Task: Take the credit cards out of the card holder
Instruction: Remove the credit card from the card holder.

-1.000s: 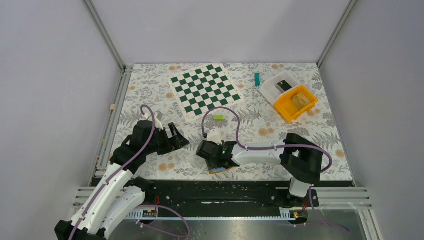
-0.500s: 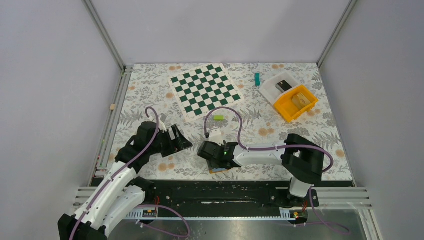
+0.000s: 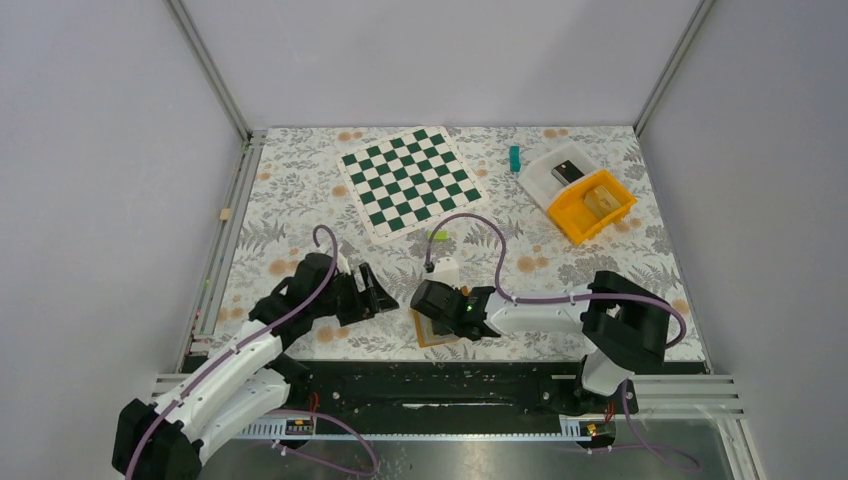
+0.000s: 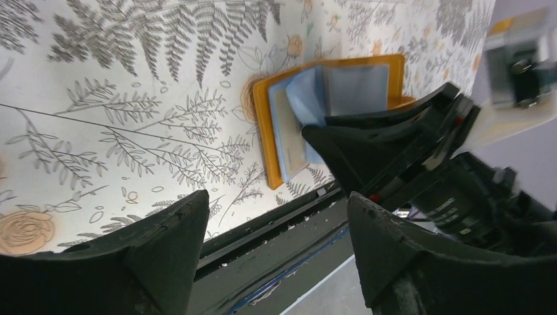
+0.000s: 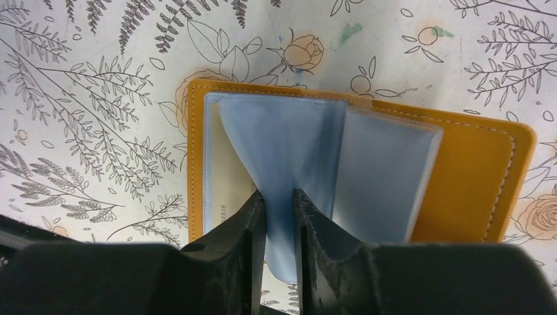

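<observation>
The orange card holder [image 3: 436,334] lies open on the table near the front edge, also in the right wrist view [image 5: 479,170] and the left wrist view [image 4: 263,125]. My right gripper [image 3: 434,304] [image 5: 279,197] is shut on a light-blue pocket flap [image 5: 289,144] that stands up, bent, from the holder's middle. Another light-blue pocket flap is in the holder to the right of it. My left gripper [image 3: 384,297] [image 4: 276,197] is open and empty, just left of the holder, apart from it.
A green-and-white chessboard [image 3: 410,182] lies at the back centre. An orange bin [image 3: 590,205] and a white bin [image 3: 548,170] stand at the back right, with a small teal block [image 3: 514,157] beside them. A small yellow-green block [image 3: 437,236] lies mid-table. The black front rail [image 3: 440,385] runs just below the holder.
My left gripper has moved right, toward the holder. My right gripper has shifted a little right and back, and more of the orange holder shows beneath it.
</observation>
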`<state>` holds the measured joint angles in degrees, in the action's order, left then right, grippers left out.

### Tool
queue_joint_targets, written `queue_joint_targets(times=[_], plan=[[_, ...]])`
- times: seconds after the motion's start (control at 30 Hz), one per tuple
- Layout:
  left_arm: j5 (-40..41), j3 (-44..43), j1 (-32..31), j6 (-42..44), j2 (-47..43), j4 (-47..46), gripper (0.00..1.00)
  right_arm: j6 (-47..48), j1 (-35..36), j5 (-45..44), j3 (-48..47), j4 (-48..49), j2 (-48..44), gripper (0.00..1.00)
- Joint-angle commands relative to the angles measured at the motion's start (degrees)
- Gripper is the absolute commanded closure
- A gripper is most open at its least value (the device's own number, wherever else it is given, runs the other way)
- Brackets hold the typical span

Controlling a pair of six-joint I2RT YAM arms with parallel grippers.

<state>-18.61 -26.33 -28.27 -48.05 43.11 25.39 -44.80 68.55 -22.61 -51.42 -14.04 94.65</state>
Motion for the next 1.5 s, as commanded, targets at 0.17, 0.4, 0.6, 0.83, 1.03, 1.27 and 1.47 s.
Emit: queue_joint_targets(times=[0.17, 0.4, 0.6, 0.83, 1.03, 1.27, 1.47], plan=[[2.1, 3.8, -6.5, -4.9, 6.8, -14.8, 0.34, -3.8, -5.4, 12.4, 13.1, 16.8, -8.6, 0.79], [1.7, 3.7, -12.1, -5.8, 12.2, -24.7, 0.52, -5.8, -8.2, 18.4, 19.7, 26.3, -12.5, 0.8], [1.3, 1.6, -14.7, -6.0, 19.8, -30.8, 0.67, -6.8, -9.9, 21.1, 23.6, 30.9, -14.3, 0.81], [1.6, -0.7, -16.1, -5.7, 26.7, -32.2, 0.78, -7.8, -11.7, 22.4, 27.1, 34.0, -17.0, 0.77], [1.1, -4.1, -18.5, -5.0, 32.1, -33.4, 0.82, -7.9, -11.9, 23.7, 27.8, 34.0, -19.0, 0.73], [0.8, -6.6, -19.9, -4.8, 38.6, -33.8, 0.84, -7.7, -11.9, 22.9, 27.7, 32.3, -20.6, 0.72], [-0.3, -6.6, -20.7, -5.1, 39.9, -36.6, 0.85, -7.0, -11.9, 21.2, 27.1, 29.5, -20.9, 0.71]])
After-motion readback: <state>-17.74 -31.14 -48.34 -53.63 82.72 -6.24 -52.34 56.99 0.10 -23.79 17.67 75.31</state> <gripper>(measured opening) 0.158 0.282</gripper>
